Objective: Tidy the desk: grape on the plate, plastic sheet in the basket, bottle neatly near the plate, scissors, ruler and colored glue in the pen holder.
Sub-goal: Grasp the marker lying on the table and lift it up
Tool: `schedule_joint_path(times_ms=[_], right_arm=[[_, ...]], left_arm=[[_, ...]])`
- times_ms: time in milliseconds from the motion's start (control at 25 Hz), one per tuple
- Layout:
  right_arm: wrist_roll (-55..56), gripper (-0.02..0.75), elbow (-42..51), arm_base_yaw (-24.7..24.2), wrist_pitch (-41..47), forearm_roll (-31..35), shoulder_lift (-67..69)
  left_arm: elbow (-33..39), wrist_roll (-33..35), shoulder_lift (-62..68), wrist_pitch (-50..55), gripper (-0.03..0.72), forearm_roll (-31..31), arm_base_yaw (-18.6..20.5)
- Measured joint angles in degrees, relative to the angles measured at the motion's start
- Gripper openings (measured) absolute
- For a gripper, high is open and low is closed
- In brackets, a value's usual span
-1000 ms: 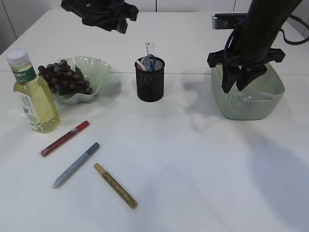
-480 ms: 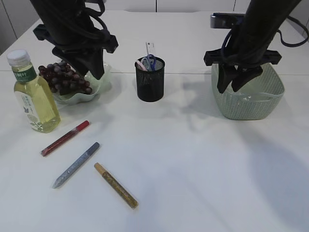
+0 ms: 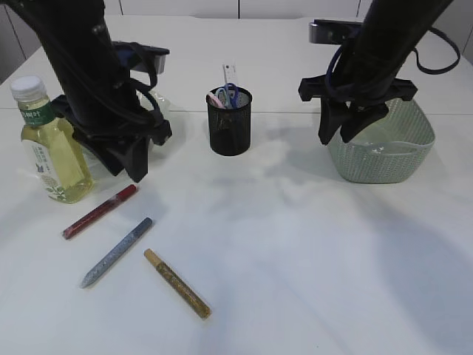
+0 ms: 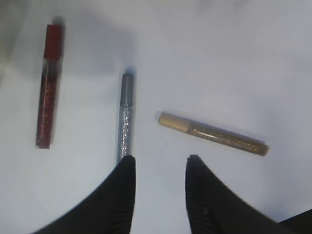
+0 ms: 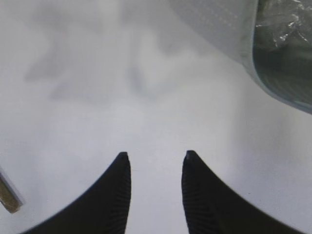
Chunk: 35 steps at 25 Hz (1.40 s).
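Three glue sticks lie on the table at the front left: red (image 3: 99, 211) (image 4: 48, 106), silver (image 3: 116, 252) (image 4: 125, 118), gold (image 3: 177, 284) (image 4: 213, 133). My left gripper (image 3: 126, 168) (image 4: 159, 160) is open and empty, above them near the red stick's cap. The bottle (image 3: 52, 144) stands at the left. The plate with the grape is hidden behind my left arm. The black pen holder (image 3: 230, 120) holds scissors (image 3: 230, 94) and a ruler (image 3: 228, 74). My right gripper (image 3: 338, 133) (image 5: 155, 155) is open and empty, just left of the green basket (image 3: 384, 148) holding the plastic sheet (image 5: 287, 22).
The basket wall (image 5: 229, 29) is close to the right gripper's right. The left arm stands between the bottle and the pen holder. The white table's seam runs behind the objects.
My left arm has come down from the back towards the glue sticks, now covering the plate and grape. My right gripper has shifted left, from over the basket to its left side.
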Motion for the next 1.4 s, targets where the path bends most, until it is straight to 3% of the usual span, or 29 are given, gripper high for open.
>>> schedule_joint_path(times_ms=[360, 840, 1400], right_arm=[[0.00, 0.290, 0.22, 2.38, 0.00, 1.34, -1.29], [-0.51, 0.290, 15.22, 2.38, -0.22, 1.78, -8.60], [-0.51, 0.292, 18.67, 2.38, -0.45, 2.03, -14.95]], left_arm=[[5.69, 1.98, 0.00, -0.33, 0.248, 1.91, 0.00], [6.63, 4.04, 0.00, -0.71, 0.246, 2.93, 1.81], [12.01, 4.79, 0.31, -5.73, 0.246, 4.80, 1.80]])
